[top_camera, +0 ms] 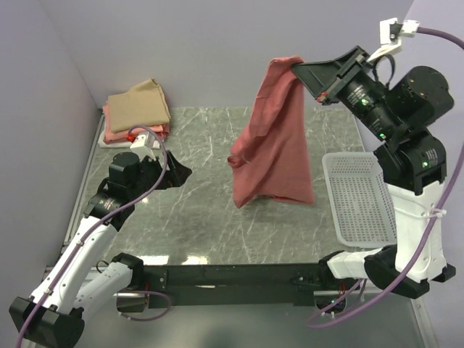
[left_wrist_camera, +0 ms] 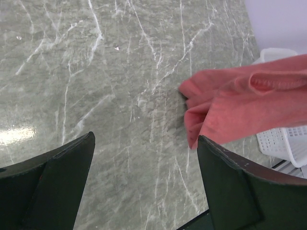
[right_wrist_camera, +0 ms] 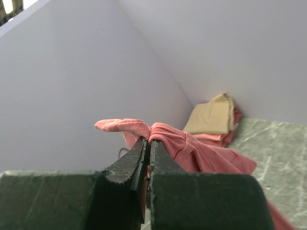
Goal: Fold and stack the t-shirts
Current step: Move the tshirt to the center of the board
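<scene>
A salmon-red t-shirt (top_camera: 274, 145) hangs unfolded from my right gripper (top_camera: 299, 67), which is shut on its top edge high above the table; its lower hem touches the marble. The right wrist view shows the cloth (right_wrist_camera: 192, 151) pinched between the closed jaws (right_wrist_camera: 147, 143). A stack of folded shirts sits at the back left corner, a tan one (top_camera: 139, 105) on top of salmon-pink ones (top_camera: 116, 134). My left gripper (top_camera: 181, 172) is open and empty, low over the table left of the hanging shirt, whose lower part shows in the left wrist view (left_wrist_camera: 240, 108).
A white perforated plastic basket (top_camera: 357, 196) lies at the right side of the table by the right arm's base; it shows in the left wrist view (left_wrist_camera: 283, 143). Purple walls close the back and left. The table is grey marble (top_camera: 203, 225).
</scene>
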### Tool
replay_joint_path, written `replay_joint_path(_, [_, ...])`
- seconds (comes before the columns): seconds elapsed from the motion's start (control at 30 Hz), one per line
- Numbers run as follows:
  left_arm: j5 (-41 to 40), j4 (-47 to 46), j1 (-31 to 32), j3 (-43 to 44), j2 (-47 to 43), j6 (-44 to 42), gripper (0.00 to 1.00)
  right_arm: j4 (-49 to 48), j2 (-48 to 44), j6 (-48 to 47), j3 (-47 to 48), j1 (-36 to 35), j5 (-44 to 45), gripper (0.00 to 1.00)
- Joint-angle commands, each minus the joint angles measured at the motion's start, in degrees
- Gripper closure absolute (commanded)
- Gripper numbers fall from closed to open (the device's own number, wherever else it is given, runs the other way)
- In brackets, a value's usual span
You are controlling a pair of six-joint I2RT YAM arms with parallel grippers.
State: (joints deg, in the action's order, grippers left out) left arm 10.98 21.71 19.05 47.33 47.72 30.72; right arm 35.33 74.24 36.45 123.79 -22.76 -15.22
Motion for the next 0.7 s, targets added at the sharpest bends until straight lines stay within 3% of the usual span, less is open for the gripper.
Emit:
replay_joint_path(0.0, [-1.40, -1.76, -0.24, 2.15, -0.70, 0.30, 0.07, -6.24, 2.22, 0.91, 1.72, -3.59, -1.48, 1.00])
replay_joint_path(0.1, [-1.93, -1.77, -0.24, 1.98, -0.62, 0.74, 0.07, -6.94, 6.33, 1.26, 3.47, -6.06, -2.44, 1.00])
replay_joint_path(0.33, [-5.97, -0.36, -0.24, 2.50, -1.14, 0.92, 0.07, -7.28, 23.84, 9.68, 23.25, -8.52, -15.70, 1.00])
replay_joint_path(0.43, [-7.46, 0.26, -0.24, 3.12, -1.58, 1.01, 0.06, -16.84, 22.63, 13.82, 16.33, -8.61, -19.66, 1.00])
replay_joint_path(0.57, [-8.70, 0.79, -0.33, 4.08, -1.76, 1.10, 0.06, -16.18, 20.16, 12.51, 12.28, -6.26, -20.81, 1.00])
replay_joint_path(0.6, [-8.78, 0.70, -0.33, 4.17, -1.76, 1.18, 0.06, -16.43, 18.24, 13.29, 7.66, -4.59, -23.07, 1.00])
replay_joint_path(0.67, [-8.52, 0.44, -0.33, 3.91, -1.85, 1.62, 0.06, -26.41, 15.34, 20.28, -2.01, 0.23, -27.56, 1.00])
